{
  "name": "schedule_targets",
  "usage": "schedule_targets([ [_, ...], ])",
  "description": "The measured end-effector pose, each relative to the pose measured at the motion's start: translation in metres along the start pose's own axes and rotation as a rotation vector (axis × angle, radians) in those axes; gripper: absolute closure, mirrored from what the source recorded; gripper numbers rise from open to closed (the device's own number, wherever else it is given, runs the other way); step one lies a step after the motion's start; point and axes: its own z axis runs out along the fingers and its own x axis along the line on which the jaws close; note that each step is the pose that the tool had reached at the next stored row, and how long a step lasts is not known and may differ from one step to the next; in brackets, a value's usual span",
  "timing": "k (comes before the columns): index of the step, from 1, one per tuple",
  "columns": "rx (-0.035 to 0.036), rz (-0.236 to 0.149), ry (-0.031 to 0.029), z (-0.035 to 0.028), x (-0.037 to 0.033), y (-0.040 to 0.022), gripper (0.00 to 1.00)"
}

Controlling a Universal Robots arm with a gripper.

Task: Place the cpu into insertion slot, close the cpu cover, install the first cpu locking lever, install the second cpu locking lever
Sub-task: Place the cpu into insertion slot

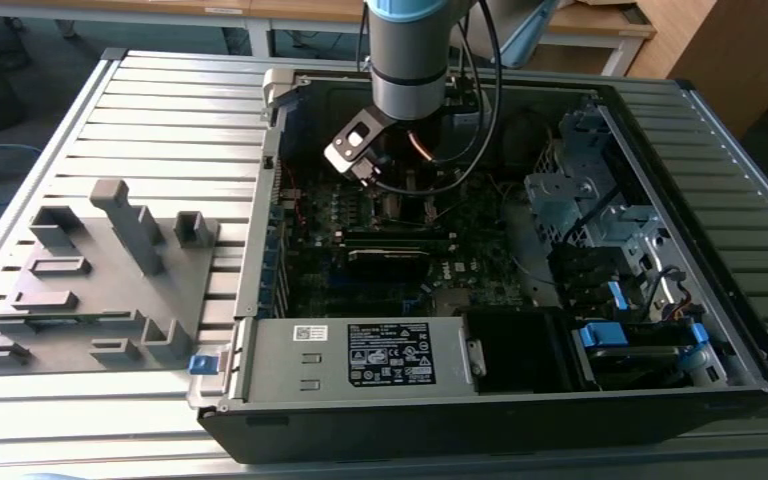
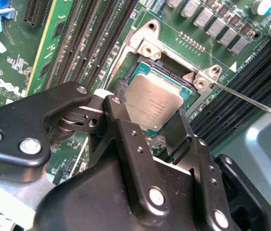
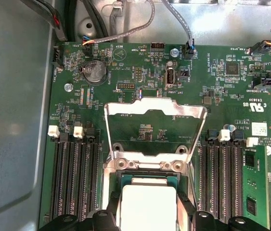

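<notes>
Currently tool [image 2: 153, 108] holds cpu [image 2: 157, 91] at insertion slot [image 2: 166, 68].

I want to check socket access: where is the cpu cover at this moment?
In the first wrist view, the cpu cover is swung open from the edge of the insertion slot, on the side toward the coin battery.

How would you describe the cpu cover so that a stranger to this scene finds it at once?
Look inside the open computer case, at the green motherboard. Beside the cpu, between the black memory slots, the cpu cover stands raised: a thin silvery frame, alone in having a large square window.
</notes>
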Motion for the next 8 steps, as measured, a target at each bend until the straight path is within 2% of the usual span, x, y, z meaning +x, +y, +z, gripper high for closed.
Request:
schedule_targets([
  [8, 0.0000, 0.000, -0.0002, 0.0025, 0.0000, -0.0003, 0.46],
])
